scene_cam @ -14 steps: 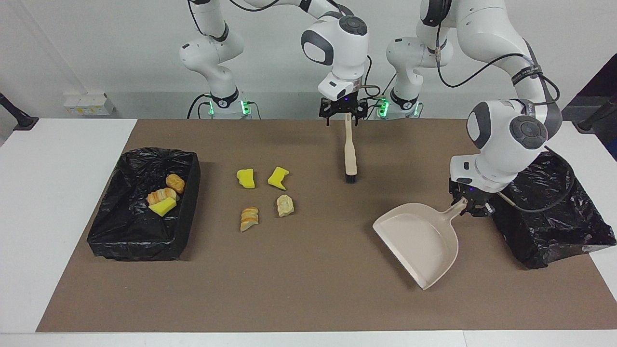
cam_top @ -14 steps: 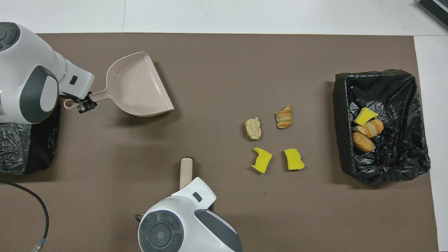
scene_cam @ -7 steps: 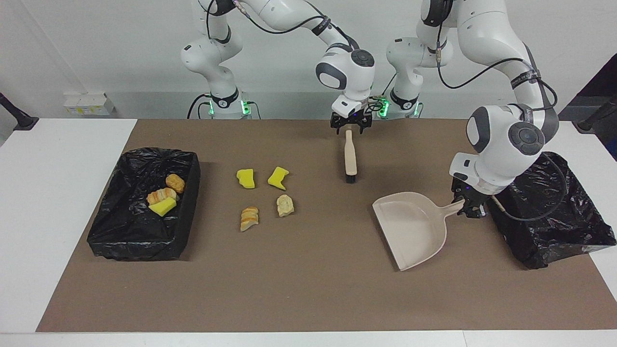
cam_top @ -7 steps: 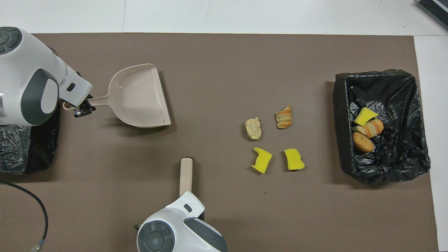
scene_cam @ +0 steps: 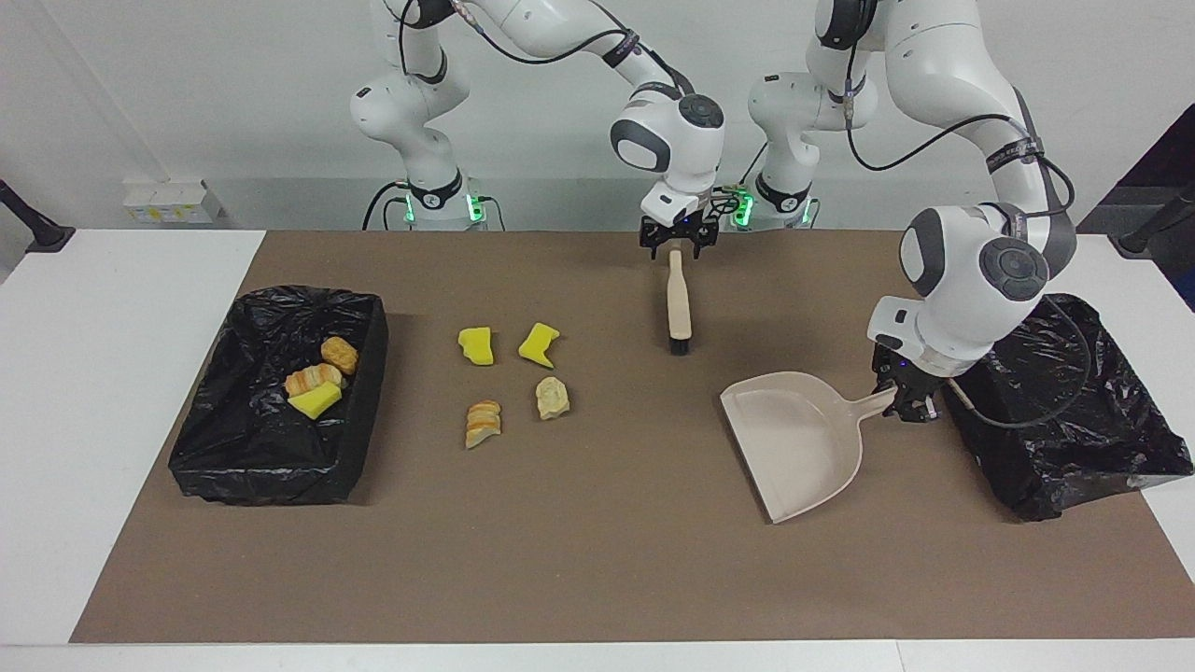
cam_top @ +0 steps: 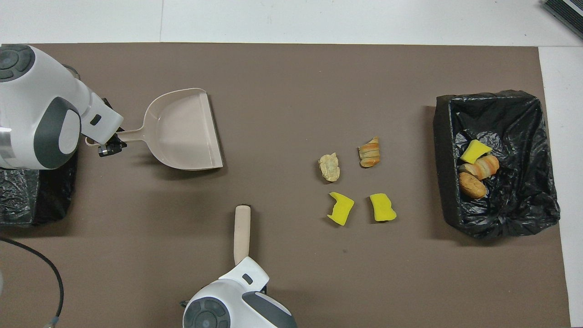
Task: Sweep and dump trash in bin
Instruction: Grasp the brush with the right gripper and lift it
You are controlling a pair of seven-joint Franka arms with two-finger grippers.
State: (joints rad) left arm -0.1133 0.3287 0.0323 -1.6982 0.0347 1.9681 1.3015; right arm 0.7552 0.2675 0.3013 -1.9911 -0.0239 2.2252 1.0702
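Observation:
Four pieces of trash lie loose mid-mat: two yellow foam chunks (scene_cam: pixel 476 345) (cam_top: pixel 382 207) and two bread-like pieces (scene_cam: pixel 552 398) (cam_top: pixel 369 152). Three more sit in the black-lined bin (scene_cam: pixel 271 476) (cam_top: pixel 444 159) at the right arm's end. My left gripper (scene_cam: pixel 910 403) (cam_top: pixel 109 146) is shut on the handle of the beige dustpan (scene_cam: pixel 798 439) (cam_top: pixel 182 132), held low over the mat. The brush (scene_cam: pixel 678 303) (cam_top: pixel 241 232) lies on the mat, and my right gripper (scene_cam: pixel 678 245) is at the robot-side end of its handle.
A second black-lined bin (scene_cam: pixel 1074 439) (cam_top: pixel 27 196) stands at the left arm's end, right beside the left gripper and partly under that arm. Bare brown mat stretches between the dustpan and the loose trash.
The left gripper turned the dustpan slightly. The right gripper came down to the end of the brush handle. Trash and brush stayed put.

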